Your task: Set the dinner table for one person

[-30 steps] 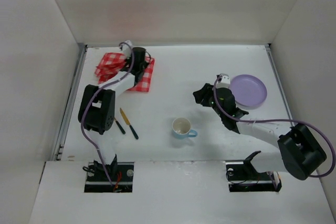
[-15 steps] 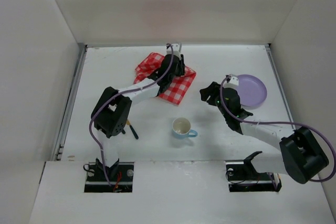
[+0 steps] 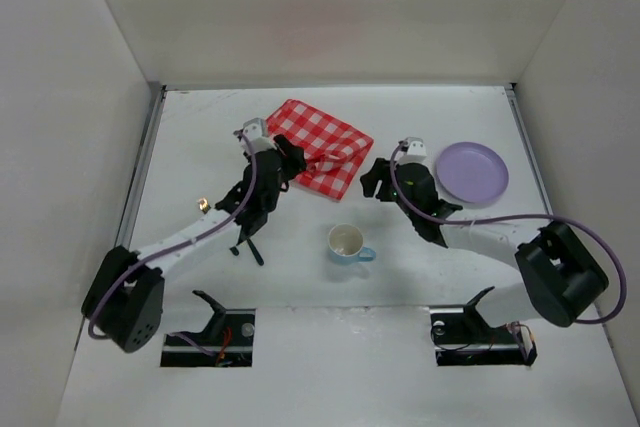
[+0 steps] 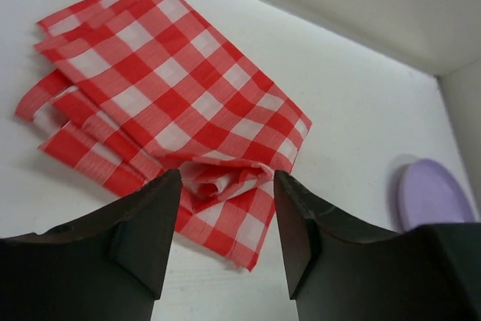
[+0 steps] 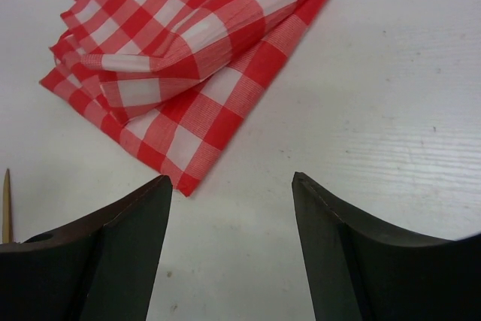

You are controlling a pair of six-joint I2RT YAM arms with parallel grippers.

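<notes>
Left tool (image 4: 225, 186) half open, gripping nothing, fingertips just over the rumpled near edge of the checked cloth (image 3: 322, 147). Right tool (image 5: 231, 180) spread wider with nothing in it, near the cloth's right corner. White surface (image 3: 450, 117) spans the whole work area under both arms, rails along its sides. Blue mug (image 3: 347, 243) upright, near middle, pale inside, contents can't be made out. Lilac plate (image 3: 472, 171) far right, top shows plain colour only; left wrist view cuts it off behind a finger. Dark utensil (image 3: 252, 250) mostly hidden under left arm, type unclear.
</notes>
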